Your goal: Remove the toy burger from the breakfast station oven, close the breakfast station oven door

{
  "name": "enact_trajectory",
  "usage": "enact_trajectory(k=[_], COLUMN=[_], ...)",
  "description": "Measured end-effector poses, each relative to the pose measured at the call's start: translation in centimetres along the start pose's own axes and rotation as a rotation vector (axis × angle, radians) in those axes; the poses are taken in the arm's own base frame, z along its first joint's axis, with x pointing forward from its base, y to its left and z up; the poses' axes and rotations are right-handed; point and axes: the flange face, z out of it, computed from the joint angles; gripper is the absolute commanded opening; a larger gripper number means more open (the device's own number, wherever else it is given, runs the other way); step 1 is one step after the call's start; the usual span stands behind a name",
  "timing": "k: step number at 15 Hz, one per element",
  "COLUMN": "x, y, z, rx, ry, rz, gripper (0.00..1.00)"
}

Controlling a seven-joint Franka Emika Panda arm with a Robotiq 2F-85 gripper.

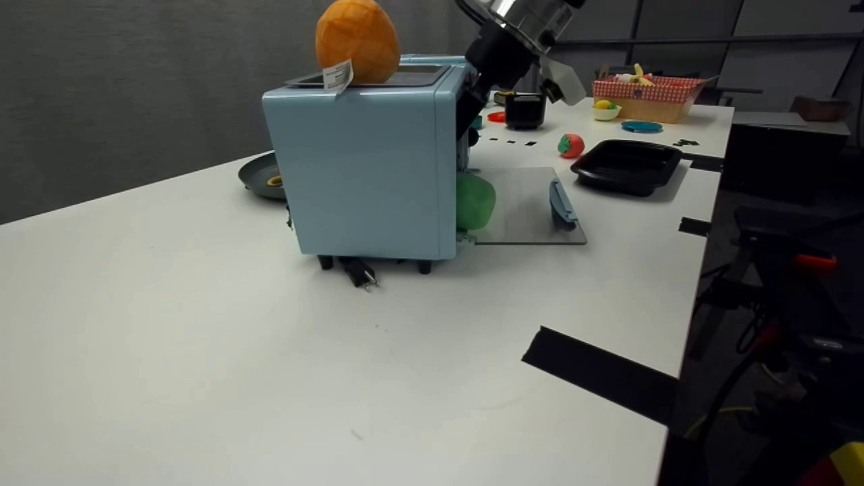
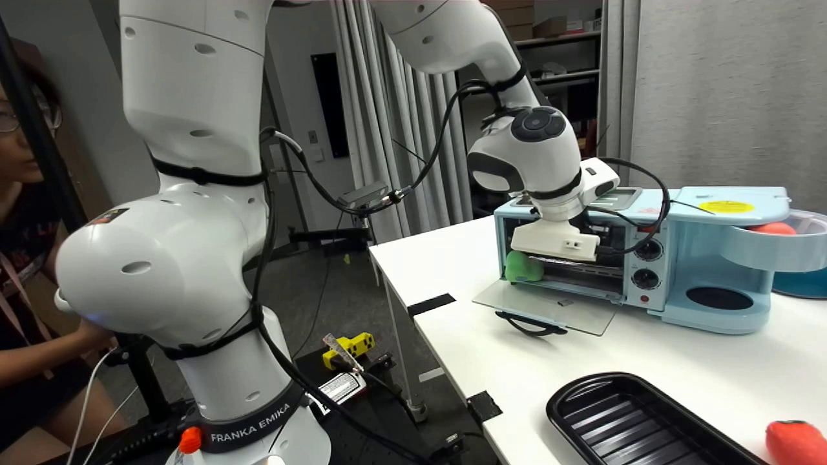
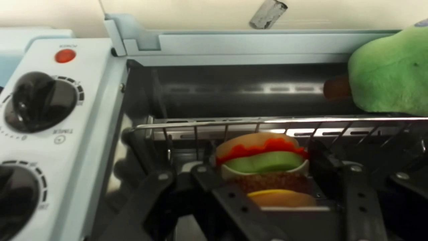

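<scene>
Burger [image 3: 267,164] layers run L-R in wrist view, btwn jaws of end effector [image 3: 262,149]; can't tell if gripped. Oven door [image 1: 523,206] down; white bench [image 1: 202,337], grey curtain [image 2: 730,84].

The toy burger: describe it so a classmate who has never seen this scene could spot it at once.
Start at the light blue oven, its glass door folded down. In the wrist view, look inside between the jaws, by the wire rack. Unlike the green toy at the opening, the toy burger shows stacked layers: red, green and brown between tan buns.
</scene>
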Motion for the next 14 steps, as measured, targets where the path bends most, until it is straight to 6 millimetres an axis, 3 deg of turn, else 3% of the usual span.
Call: enact_trajectory(k=[9, 14], x=[-0.4, -2.6], y=[-0.1, -0.9], z=[-0.8, -2.8], rx=[-0.011, -0.034], ry=[-0.006, -0.037], rz=[-0.001, 0.026], gripper=[0.39, 0.39])
